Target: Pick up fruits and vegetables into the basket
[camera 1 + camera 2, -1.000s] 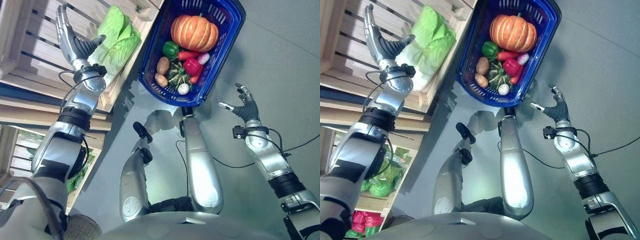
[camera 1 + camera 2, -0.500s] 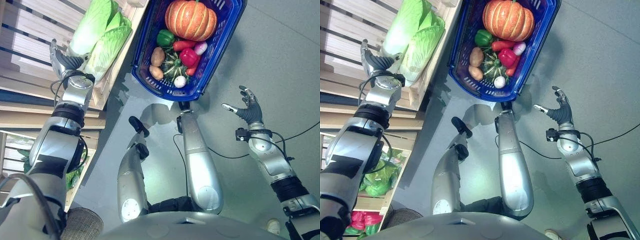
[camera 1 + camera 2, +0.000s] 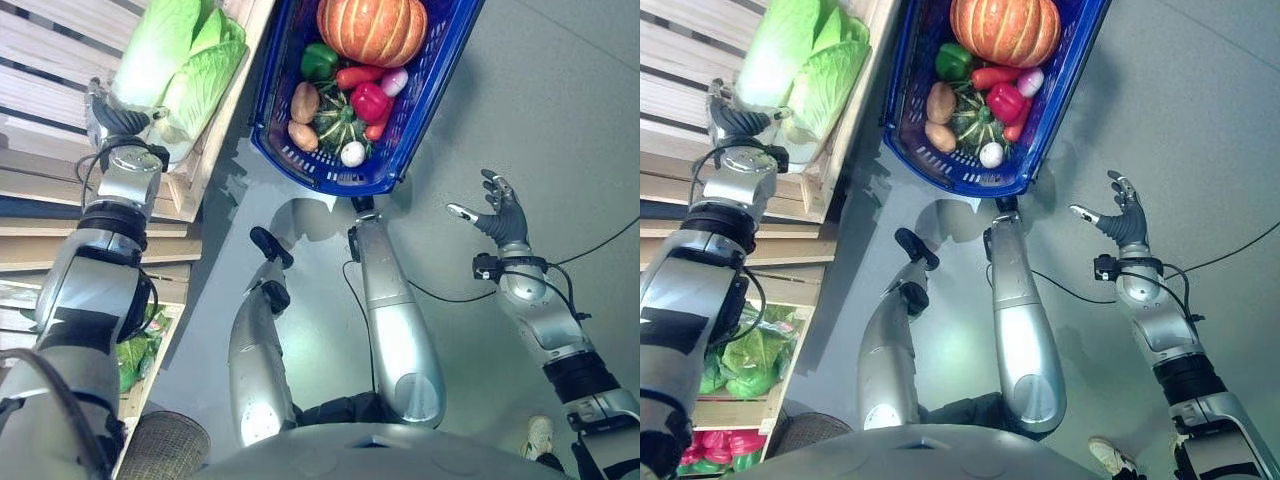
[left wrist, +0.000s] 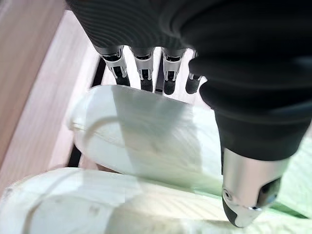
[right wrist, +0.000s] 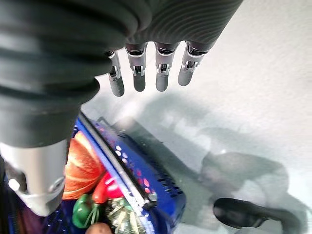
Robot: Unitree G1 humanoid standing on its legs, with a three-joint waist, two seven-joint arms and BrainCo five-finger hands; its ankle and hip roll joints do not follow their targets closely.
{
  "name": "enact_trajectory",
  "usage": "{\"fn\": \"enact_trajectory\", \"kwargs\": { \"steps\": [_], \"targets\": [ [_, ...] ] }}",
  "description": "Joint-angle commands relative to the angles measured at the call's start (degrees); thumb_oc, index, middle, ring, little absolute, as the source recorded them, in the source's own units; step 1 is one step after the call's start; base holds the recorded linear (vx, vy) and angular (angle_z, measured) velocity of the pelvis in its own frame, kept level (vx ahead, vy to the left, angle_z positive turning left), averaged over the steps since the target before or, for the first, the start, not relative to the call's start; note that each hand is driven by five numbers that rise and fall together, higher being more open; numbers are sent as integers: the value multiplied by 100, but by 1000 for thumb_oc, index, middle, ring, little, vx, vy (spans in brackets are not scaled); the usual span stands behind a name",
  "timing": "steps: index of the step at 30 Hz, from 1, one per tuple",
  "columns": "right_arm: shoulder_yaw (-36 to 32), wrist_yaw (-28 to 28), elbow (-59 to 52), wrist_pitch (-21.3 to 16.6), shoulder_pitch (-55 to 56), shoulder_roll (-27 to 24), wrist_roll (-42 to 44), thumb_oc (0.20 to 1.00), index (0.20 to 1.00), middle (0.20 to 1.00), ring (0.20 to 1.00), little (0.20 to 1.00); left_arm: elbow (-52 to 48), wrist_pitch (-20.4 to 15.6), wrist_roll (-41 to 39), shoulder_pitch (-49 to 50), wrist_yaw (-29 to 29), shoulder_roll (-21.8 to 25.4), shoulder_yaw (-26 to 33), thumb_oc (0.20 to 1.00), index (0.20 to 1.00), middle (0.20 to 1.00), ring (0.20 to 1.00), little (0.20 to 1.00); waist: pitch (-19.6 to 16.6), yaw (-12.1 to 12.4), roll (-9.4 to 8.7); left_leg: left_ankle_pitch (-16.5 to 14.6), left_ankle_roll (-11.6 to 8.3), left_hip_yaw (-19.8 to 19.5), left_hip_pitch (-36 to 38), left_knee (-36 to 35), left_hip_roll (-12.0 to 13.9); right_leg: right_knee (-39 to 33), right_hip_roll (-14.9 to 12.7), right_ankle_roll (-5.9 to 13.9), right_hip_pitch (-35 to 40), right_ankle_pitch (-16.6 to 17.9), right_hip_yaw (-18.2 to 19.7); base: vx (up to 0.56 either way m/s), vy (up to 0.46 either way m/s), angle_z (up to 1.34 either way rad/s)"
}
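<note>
The left hand (image 3: 118,122) reaches over a cabbage (image 4: 146,141) on the wooden shelf (image 3: 60,70), fingers (image 4: 141,73) spread around it (grip unclear). The blue basket (image 3: 300,165) sits on the floor, full; the right hand (image 3: 500,215) hangs splayed.

A blue plastic basket (image 3: 395,150) sits on the grey floor (image 3: 560,110), holding an orange ribbed pumpkin (image 3: 372,28) behind smaller vegetables. Left of it, pale green napa cabbages (image 3: 175,70) lie on a slatted wooden shelf (image 3: 45,60).

Likely a produce shop, wooden crates (image 3: 60,60), cabbages (image 3: 175,65), shopping basket (image 3: 420,90)
</note>
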Motion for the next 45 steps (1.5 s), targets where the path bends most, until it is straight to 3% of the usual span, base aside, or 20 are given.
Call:
{"fn": "enact_trajectory", "kwargs": {
  "steps": [1, 8, 12, 16, 18, 20, 26, 31, 44, 45],
  "targets": [
    [-61, -8, -105, -168, 37, 64, 305, 1000, 1000, 1000, 1000, 1000, 215, -154, 503, -107, -17, 485, -167, 1000, 1000, 1000, 1000, 1000, -150, -162, -313, -809, 201, 66, -598, 1198, -19, -415, 108, 340, -13, 136, -2, 19, 45, -4],
    [-45, 10, -7, -200, -13, 46, 544, 1000, 1000, 1000, 1000, 1000, 336, -145, 589, -384, -211, 467, -451, 1000, 1000, 1000, 1000, 1000, -150, -223, -280, -850, 193, 103, -694, 1254, -17, -404, 74, 368, -175, 197, 83, 13, 36, -4],
    [-31, 23, 53, -214, -60, 65, 583, 1000, 1000, 1000, 1000, 1000, 460, -120, 294, -459, -702, 368, -596, 1000, 1000, 1000, 1000, 1000, -150, -257, -258, -859, 188, 127, -710, 1240, -33, -451, 66, 391, -224, 246, 115, 10, 23, -4],
    [-25, 32, 53, -166, -144, 92, 625, 1000, 1000, 1000, 1000, 1000, 746, 100, -30, -502, -1440, 267, -749, 1000, 1000, 1000, 1000, 1000, -150, -297, -273, -859, 174, 150, -751, 1244, -16, -505, 72, 410, -273, 302, 144, 0, 0, 0],
    [-23, 28, 20, -86, -189, 88, 636, 1000, 1000, 1000, 1000, 1000, 856, 306, -356, -470, -1770, 223, -796, 1000, 1000, 1000, 1000, 1000, -150, -311, -279, -857, 163, 159, -765, 1250, -4, -519, 80, 418, -290, 323, 154, 5, 4, -2],
    [-41, 65, 43, -56, -251, 55, 686, 1000, 1000, 1000, 1000, 1000, 1115, 741, -516, -454, -2573, 147, -820, 1000, 1000, 1000, 1000, 1000, -150, -341, -297, -858, 157, 171, -773, 1256, 6, -519, 88, 414, -316, 328, 166, 14, 9, -5],
    [-109, 155, -93, 219, -388, -33, 785, 1000, 1000, 1000, 1000, 1000, 1383, 1198, -972, -226, -3563, 22, -807, 1000, 1000, 1000, 1000, 1000, -150, -403, -345, -883, 149, 189, -831, 1334, 46, -488, 148, 381, -382, 335, 215, 19, 14, -11],
    [-211, 274, -197, 423, -428, -94, 788, 1000, 1000, 1000, 1000, 1000, 1292, 1354, -1649, -49, -4025, -75, -581, 1000, 1000, 1000, 1000, 1000, -150, -415, -346, -891, 145, 202, -833, 1338, 64, -476, 160, 365, -401, 324, 222, 13, 19, -11],
    [-370, 391, -444, 507, -269, -235, 829, 1000, 1000, 1000, 1000, 1000, 897, 1377, -2108, 434, -4993, -263, -464, 1000, 1000, 1000, 1000, 1000, -150, -420, -322, -899, 168, 192, -829, 1327, 45, -437, 172, 318, -432, 304, 241, 0, 0, 0],
    [-380, 392, -464, 499, -257, -247, 835, 1000, 1000, 1000, 1000, 1000, 833, 1334, -2232, 488, -4986, -287, -436, 749, 749, 749, 749, 749, -150, -415, -320, -898, 172, 192, -822, 1327, 47, -426, 177, 314, -426, 296, 243, 0, 0, 0]
  ]
}}
